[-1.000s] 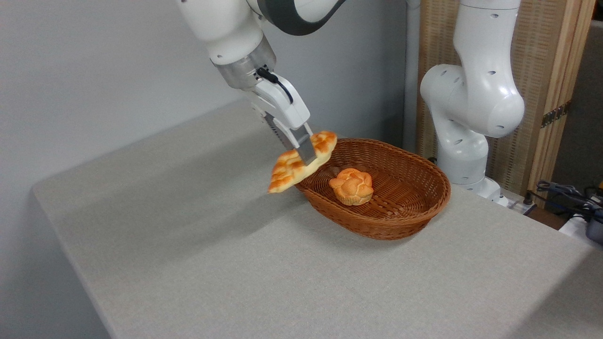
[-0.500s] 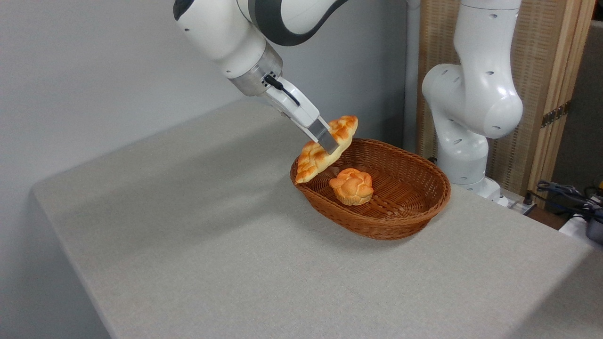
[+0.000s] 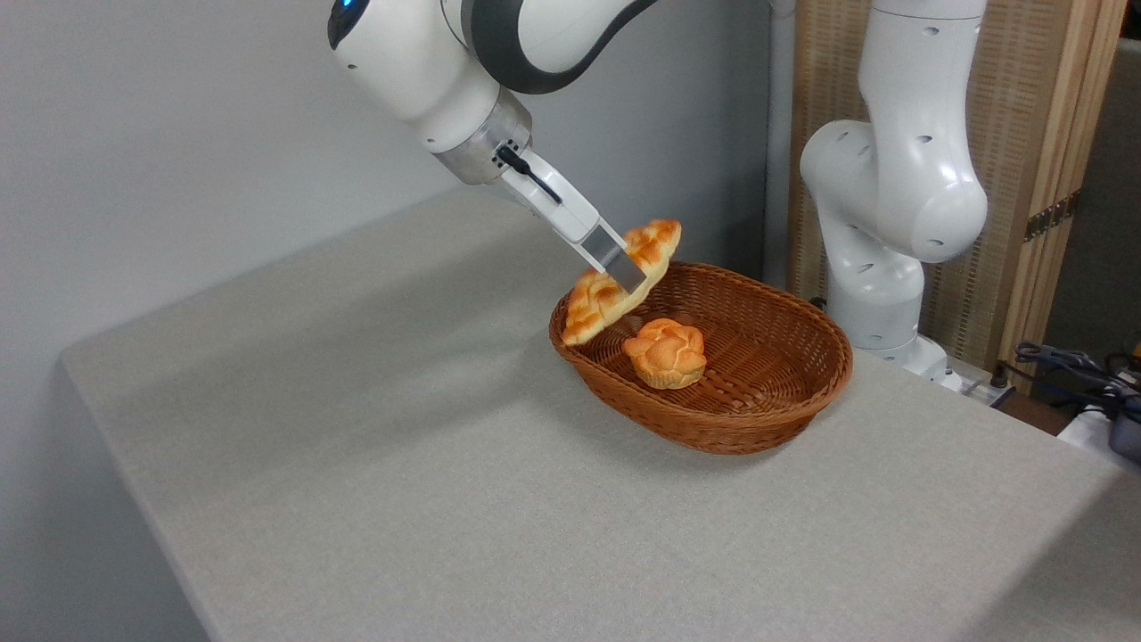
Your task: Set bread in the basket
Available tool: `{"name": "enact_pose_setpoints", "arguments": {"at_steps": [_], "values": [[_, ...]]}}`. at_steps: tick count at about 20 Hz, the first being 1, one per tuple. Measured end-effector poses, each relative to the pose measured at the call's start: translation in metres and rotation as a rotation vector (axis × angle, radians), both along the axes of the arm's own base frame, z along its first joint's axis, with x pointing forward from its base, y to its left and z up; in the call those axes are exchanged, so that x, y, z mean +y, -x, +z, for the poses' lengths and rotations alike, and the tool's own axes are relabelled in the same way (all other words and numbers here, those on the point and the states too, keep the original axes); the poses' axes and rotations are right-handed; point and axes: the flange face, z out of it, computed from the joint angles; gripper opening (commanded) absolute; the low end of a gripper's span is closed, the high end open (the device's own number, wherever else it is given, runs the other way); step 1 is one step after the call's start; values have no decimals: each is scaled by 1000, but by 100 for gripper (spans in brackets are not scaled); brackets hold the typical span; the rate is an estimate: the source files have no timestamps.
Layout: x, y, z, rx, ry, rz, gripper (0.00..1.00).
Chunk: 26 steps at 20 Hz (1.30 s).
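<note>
Grey cloth-covered table (image 3: 374, 464) against a grey wall, claw (image 3: 628, 275) opening around bread (image 3: 655, 245) over basket (image 3: 758, 419)

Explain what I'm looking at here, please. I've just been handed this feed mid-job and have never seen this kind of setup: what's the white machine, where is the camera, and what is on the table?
The white jointed machine is a robot arm; its base column stands behind the table on the right. The single picture comes from a fixed camera looking down across a grey table. At the arm's tip is a gripper whose two metal fingers are opening around the bread, a braided loaf tilted in the air over the left rim of the basket. The basket is brown wicker and sits on the table. Inside it lies a small round bun. The loaf is just being let go.
</note>
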Motion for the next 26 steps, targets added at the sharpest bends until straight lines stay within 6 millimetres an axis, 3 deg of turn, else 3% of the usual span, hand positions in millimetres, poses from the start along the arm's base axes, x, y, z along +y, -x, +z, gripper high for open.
{"name": "enact_pose_setpoints", "arguments": {"at_steps": [9, 15, 18, 21, 26], "values": [[0, -2, 5, -18, 5, 1, 100], [2, -44, 42, -312, 67, 39, 100], [19, -66, 59, -460, 77, 76, 100], [51, -87, 73, -580, 95, 149, 100], [90, -101, 88, -657, 95, 223, 100]]}}
